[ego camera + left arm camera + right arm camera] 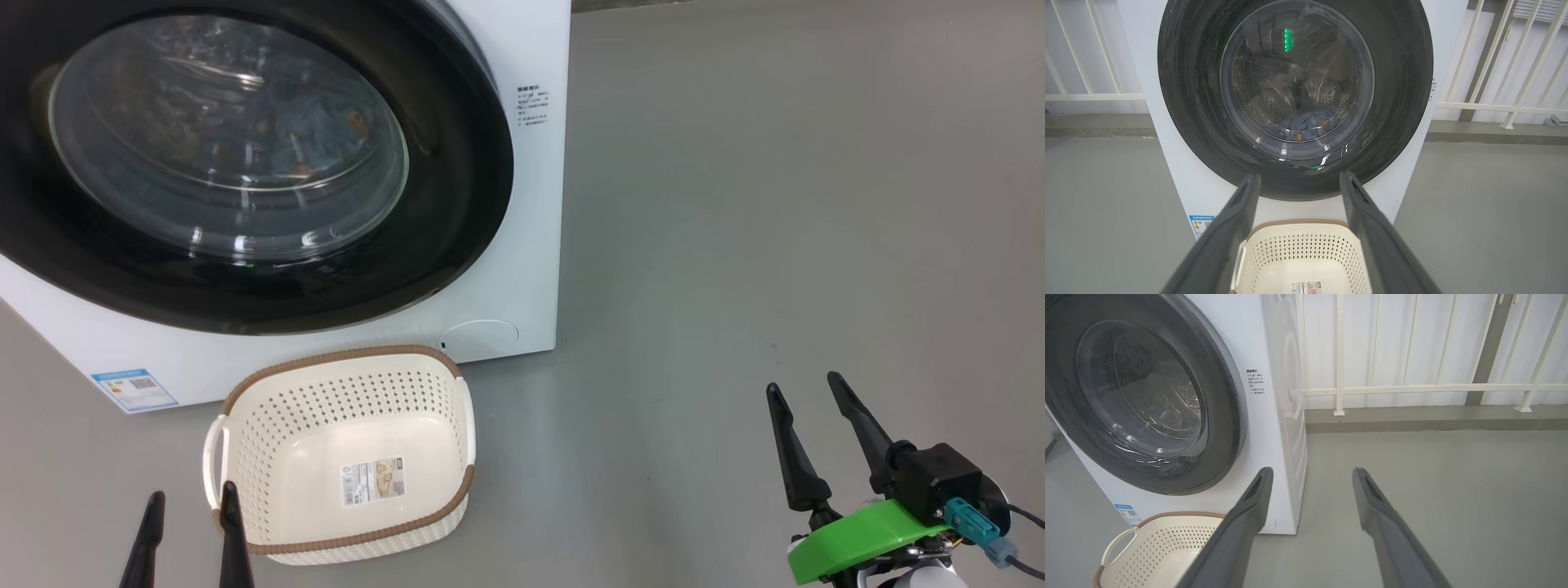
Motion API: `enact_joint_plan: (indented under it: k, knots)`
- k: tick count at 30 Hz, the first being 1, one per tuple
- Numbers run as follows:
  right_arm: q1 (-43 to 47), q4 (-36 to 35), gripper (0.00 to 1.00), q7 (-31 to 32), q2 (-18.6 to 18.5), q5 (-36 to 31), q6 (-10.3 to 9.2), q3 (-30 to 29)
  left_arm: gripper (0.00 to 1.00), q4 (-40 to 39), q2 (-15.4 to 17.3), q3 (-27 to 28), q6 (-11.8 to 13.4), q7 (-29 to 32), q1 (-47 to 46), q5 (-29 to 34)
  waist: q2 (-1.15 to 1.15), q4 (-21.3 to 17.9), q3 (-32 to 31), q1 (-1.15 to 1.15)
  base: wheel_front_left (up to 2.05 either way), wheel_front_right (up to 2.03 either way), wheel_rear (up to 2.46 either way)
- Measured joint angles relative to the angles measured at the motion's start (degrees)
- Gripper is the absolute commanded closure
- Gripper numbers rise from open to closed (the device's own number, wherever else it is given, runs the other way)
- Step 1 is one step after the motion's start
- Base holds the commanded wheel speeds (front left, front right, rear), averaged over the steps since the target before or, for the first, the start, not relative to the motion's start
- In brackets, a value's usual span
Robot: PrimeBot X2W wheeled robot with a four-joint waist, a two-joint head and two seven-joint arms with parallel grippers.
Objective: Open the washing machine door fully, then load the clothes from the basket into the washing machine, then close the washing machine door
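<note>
step in hand: the closing of the door, the last step of the three, is judged to be finished; the door is seen shut, the basket is emptied and the fabric lies inside the drum.
next move: nothing more seems to be called for by the task; at most the latch could be checked, since it cannot be told from here if it is caught.
left pincer [192, 492]: spread wide, nothing pinched; it is held low at the near left corner of the basket, fingers pointed toward the machine.
washing machine door [237, 155]: a wide glossy black rim around a bulging clear glass centre with bright reflections; it is laid shut against the white front.
clothes [1308, 122]: light-blue fabric with small orange-brown marks is seen through the glass, crumpled at the bottom of the perforated drum.
basket [343, 355]: cream-white, perforated, with a brown woven-look rim and white side handles; it is placed on the floor [735, 245] just before the machine, below the door; nothing but a label sticker [373, 480] is found on its bottom.
washing machine [535, 245]: white and boxy, a small blue label [135, 389] low on its front; a white railing [1412, 390] is seen behind it.
right pincer [802, 382]: spread wide, nothing pinched; it is held over bare floor, well apart from machine and basket, to the right.
</note>
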Motion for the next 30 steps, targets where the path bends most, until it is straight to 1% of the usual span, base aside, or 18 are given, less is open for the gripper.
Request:
enact_joint_plan:
  k: [17, 18, 24, 30]
  knots:
    - [0.0, -0.5, 0.00, 0.0, 0.0, 0.1, 0.00, -0.4, 0.00, -0.9, 0.1, -0.4, 0.0, 0.0, 0.0, 0.0, 0.00, 0.6, 1.1, 0.00, 0.00, 0.00, 0.00]
    - [0.0, -0.4, 1.00, 0.0, 0.0, 0.1, 0.00, -0.4, 1.00, -0.8, 0.0, -0.4, -0.1, 0.0, 0.0, 0.0, 0.00, 0.6, 1.2, 0.00, 0.00, 0.00, 0.00]
    - [1.3, 3.4, 1.00, 0.3, 0.4, 0.6, 0.00, -0.4, 1.00, 2.8, -1.2, -1.1, -0.1, 0.4, 0.3, -0.4, 0.00, 0.7, 1.2, 0.00, 0.00, 0.00, 0.00]
    - [1.3, 3.6, 1.00, 1.1, 0.3, 4.7, 0.00, -0.4, 1.00, 3.2, -1.1, -1.1, -0.1, 1.3, 0.2, -4.4, 0.00, 0.8, 0.8, 0.03, 0.00, 0.00, 0.00]
